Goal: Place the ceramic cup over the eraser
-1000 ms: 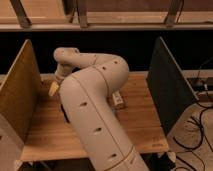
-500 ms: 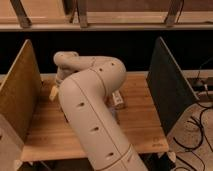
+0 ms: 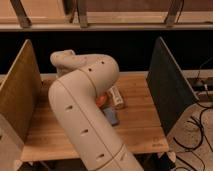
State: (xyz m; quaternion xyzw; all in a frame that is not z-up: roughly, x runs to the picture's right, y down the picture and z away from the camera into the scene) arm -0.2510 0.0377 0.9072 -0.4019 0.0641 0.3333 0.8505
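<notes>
My cream-coloured arm [image 3: 85,105] fills the middle of the camera view and covers most of the wooden table [image 3: 142,125]. The gripper is hidden behind the arm, somewhere over the back left of the table. The ceramic cup and the eraser are both hidden too. At the arm's right edge I see part of an orange-red bowl [image 3: 102,99], a cream-and-yellow bottle-like item [image 3: 116,96] lying beside it, and a blue-grey pad [image 3: 111,116] in front of them.
A tan upright panel [image 3: 20,95] walls the table's left side and a dark panel [image 3: 167,85] walls its right. Cables [image 3: 197,135] lie on the floor at the right. A shelf rail [image 3: 100,22] runs along the back.
The arm's upper joint has shifted slightly. A small yellowish thing seen at the arm's left edge earlier no longer shows.
</notes>
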